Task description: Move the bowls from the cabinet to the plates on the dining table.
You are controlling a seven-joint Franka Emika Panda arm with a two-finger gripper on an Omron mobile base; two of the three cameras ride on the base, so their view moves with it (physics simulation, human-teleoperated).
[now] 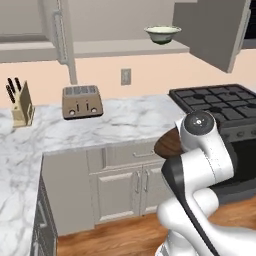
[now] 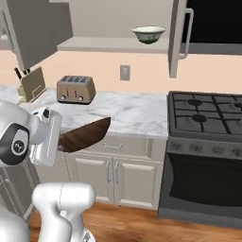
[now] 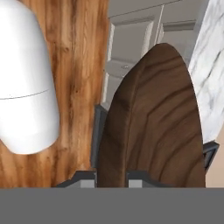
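Pincer (image 3: 111,177) clamps the brown bowl (image 3: 153,127) by its rim; I am in transit. Next, I drive to the dining table and its plates.

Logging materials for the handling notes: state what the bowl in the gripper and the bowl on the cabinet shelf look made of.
Dark brown bowl, held in the gripper: looks like wood, matte, with curving grain bands across its surface. Pale bowl on the open cabinet shelf: looks like glazed ceramic, glossy cream with a green band; the render leaves it uncertain.
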